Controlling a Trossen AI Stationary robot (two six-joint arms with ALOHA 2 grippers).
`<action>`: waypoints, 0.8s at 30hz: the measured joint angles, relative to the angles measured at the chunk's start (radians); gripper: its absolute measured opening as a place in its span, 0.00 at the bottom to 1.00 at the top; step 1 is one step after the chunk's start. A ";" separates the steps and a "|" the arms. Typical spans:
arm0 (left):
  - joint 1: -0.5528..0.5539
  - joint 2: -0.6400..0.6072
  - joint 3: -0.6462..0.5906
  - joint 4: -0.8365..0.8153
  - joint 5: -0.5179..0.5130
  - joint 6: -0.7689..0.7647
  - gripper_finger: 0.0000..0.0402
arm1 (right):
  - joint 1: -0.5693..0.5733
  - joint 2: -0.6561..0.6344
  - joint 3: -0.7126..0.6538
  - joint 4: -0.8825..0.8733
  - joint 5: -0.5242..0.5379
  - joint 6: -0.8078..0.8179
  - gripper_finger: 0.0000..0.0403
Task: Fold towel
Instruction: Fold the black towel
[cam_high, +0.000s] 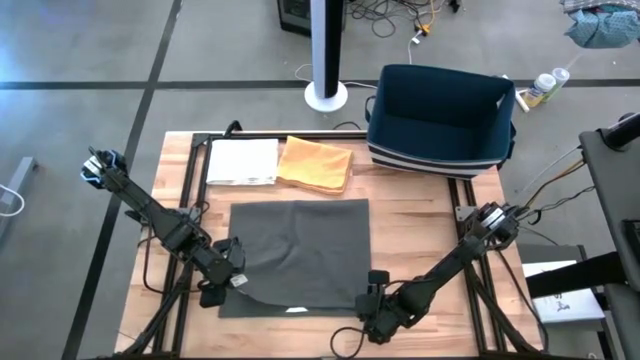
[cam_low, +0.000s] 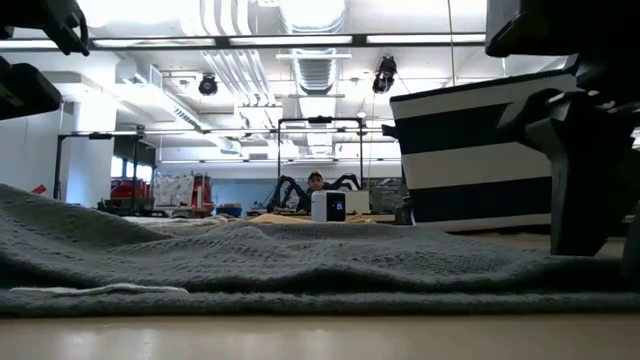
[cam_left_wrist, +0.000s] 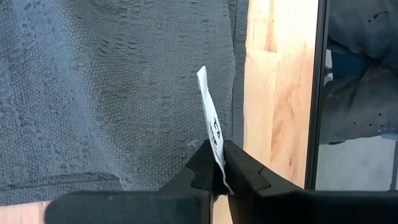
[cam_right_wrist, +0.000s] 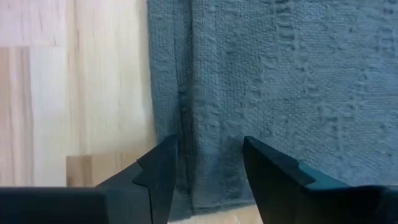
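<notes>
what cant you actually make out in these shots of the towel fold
- High view: left gripper hides the gray towel corner it pinches.
- Left wrist view: print on the white tag too small to read.
- Low view: towel bulk hides the table beyond; arms cut off by the edges.

From overhead we look straight down on the whole worktop (cam_high: 420, 230), both arms reaching in from the sides, while the low camera sits at worktop level, close against the grey towel (cam_low: 300, 265), facing the room behind. Each wrist camera peers closely along its own fingers, and all four views share that towel.
</notes>
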 joint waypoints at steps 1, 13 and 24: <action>0.000 0.000 0.000 0.000 0.000 0.000 0.04 | -0.001 0.000 0.000 0.002 0.004 0.001 0.42; 0.000 0.000 0.000 0.001 0.000 0.000 0.03 | -0.002 0.000 0.002 -0.015 0.004 0.000 0.26; 0.000 -0.026 0.000 -0.002 0.000 0.000 0.02 | -0.013 -0.073 0.086 -0.246 -0.003 0.021 0.02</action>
